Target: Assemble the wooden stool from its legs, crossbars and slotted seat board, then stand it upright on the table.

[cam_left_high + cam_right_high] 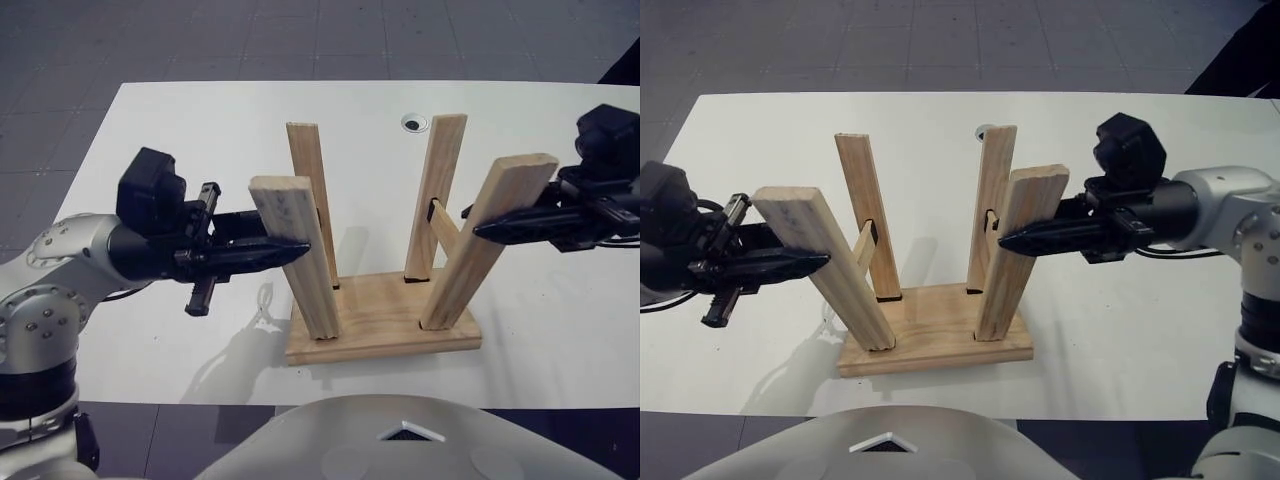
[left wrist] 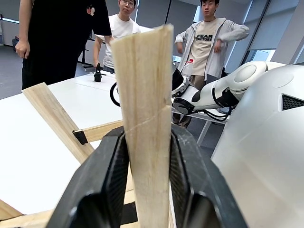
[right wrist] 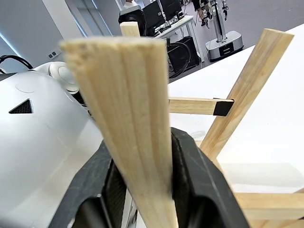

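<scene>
The left pincer (image 1: 292, 250) is pressed together on the near left leg (image 1: 316, 292), and a black finger is laid flat on each side of the wood. The right pincer (image 1: 482, 231) is pinched the same way on the near right leg (image 1: 468, 262). Both legs are held high up, far above the seat board (image 1: 385, 312). These two legs are stuck into the near corners of the seat board and are tilted outward from it. The far left leg (image 1: 310, 190) and the far right leg (image 1: 437, 190) are stuck into its far corners. The right crossbar (image 1: 444, 228) is fitted between the two legs on the right of the seat board, and the left crossbar (image 1: 862, 250) between the two on its left. The seat board is laid flat on the white tabletop (image 1: 190, 130), so the stool is put together but is upside down. One leg on each side is probably held so that the legs can be pushed inward and set straight. Care is needed, since a leg could be pulled out of its slot.
</scene>
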